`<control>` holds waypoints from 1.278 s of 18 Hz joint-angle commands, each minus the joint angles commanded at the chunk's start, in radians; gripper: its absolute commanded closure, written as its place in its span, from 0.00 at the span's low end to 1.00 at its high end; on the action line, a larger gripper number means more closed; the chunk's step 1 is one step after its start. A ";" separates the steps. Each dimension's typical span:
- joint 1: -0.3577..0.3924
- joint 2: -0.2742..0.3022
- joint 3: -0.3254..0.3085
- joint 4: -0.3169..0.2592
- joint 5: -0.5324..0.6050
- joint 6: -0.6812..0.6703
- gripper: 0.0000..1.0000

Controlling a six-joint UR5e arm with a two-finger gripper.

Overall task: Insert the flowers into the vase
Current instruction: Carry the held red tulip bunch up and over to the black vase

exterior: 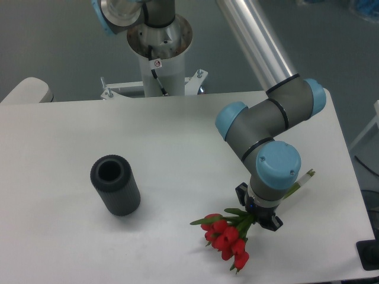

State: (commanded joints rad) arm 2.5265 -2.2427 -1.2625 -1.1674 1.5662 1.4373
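The vase (115, 184) is a dark ribbed cylinder standing upright on the left half of the white table, its round mouth facing up. The flowers (228, 238), a bunch of red tulip buds with green leaves, are at the table's front right. Their pale stems (303, 179) run up and to the right. My gripper (258, 212) points straight down over the stems just behind the buds, with black finger parts showing on either side of them. The wrist hides the fingertips, so contact with the stems is unclear. The vase stands well to the left of the gripper.
The arm's base column (159, 56) stands at the back centre of the table. The arm's upper link (254, 41) slants in from the top right. The table's right edge (349, 177) and front edge lie close to the flowers.
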 joint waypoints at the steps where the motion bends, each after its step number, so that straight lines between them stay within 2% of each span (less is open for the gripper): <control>1: -0.002 0.000 0.000 0.000 0.000 0.002 0.91; 9: -0.024 0.003 -0.003 -0.002 0.000 -0.015 0.91; 13: -0.046 0.017 -0.031 0.002 -0.023 -0.083 0.92; 20: -0.084 0.049 -0.034 0.040 -0.201 -0.176 0.94; 23: -0.087 0.069 -0.034 0.080 -0.303 -0.245 0.94</control>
State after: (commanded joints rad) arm 2.4390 -2.1737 -1.2962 -1.0877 1.2629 1.1922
